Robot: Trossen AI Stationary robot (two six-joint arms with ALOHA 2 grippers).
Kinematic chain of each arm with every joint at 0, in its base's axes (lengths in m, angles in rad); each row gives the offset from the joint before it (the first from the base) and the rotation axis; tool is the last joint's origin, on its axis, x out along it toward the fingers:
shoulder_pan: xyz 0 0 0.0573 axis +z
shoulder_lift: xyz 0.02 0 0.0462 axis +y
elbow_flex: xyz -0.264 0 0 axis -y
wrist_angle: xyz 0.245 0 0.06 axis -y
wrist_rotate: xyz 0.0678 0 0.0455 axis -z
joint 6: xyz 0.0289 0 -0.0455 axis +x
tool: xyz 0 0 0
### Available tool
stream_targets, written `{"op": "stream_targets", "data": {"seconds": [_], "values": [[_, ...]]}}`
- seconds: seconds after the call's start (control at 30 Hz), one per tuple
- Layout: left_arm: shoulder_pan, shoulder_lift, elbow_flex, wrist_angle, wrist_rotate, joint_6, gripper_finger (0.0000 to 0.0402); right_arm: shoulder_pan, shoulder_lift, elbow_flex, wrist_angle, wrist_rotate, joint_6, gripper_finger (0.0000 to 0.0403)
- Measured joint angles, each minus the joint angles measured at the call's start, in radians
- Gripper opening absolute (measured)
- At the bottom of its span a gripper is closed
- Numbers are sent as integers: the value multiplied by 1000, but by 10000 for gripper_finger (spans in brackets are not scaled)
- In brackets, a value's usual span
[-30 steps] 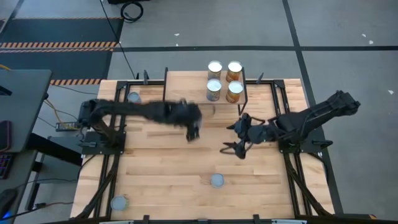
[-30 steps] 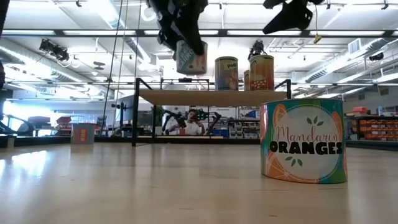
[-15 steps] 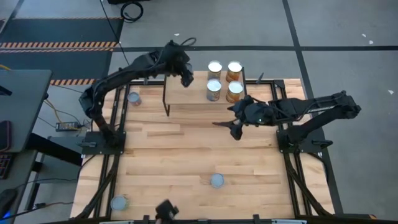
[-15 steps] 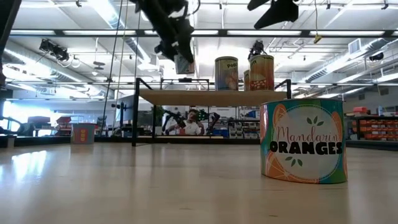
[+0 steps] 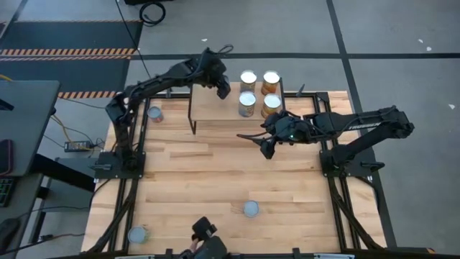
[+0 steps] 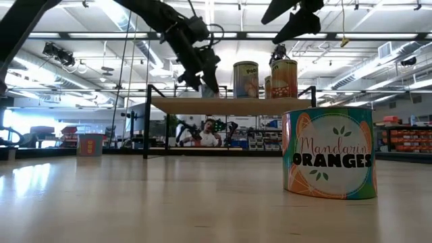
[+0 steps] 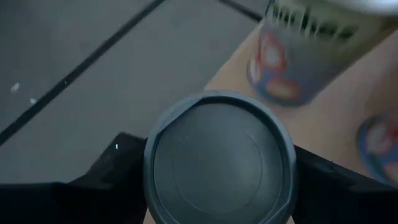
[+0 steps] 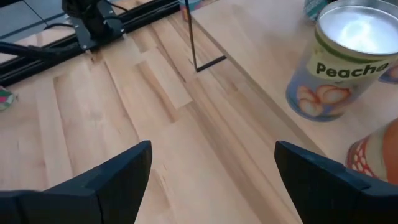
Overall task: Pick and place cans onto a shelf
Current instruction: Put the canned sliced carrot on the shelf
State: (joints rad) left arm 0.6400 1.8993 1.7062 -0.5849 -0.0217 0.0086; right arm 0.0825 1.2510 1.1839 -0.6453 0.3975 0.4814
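Nearest the low camera I see an upright can labelled "Mandarin Oranges"; from above it stands on the table towards the near edge, right of centre. A second loose can sits at the near left corner, and a third stands at the far left, beside the left arm's base.

Mid-table, my right pincer hangs above the boards just in front of the shelf, its fingers spread wide apart with nothing between them. Its wrist view looks past them to a "Peaches" can on the shelf and the shelf's thin black leg.

At the far side, the shelf carries four cans in a square at its right half: two at the front and two behind. In the low view they stand upright on the board.

My left pincer reaches over the shelf's back left part, just left of the four cans. It is clamped on a fifth can, whose grey end fills the left wrist view between the dark fingers. In the low view this can is tilted, and its lower edge is close to the shelf top; I cannot tell whether it touches the board.

Beyond the table, under the shelf, a seated person shows in the room.
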Motion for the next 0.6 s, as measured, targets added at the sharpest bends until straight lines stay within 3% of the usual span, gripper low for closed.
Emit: {"op": "stream_targets", "data": {"seconds": [0.27, 0.6], "values": [[-16, 16, 0, 47, 8, 13, 293, -26, 0, 0, -4, 0, 11, 346], [-16, 16, 0, 37, -8, 77, 351, -33, 0, 0, -6, 1, -13, 346]]}}
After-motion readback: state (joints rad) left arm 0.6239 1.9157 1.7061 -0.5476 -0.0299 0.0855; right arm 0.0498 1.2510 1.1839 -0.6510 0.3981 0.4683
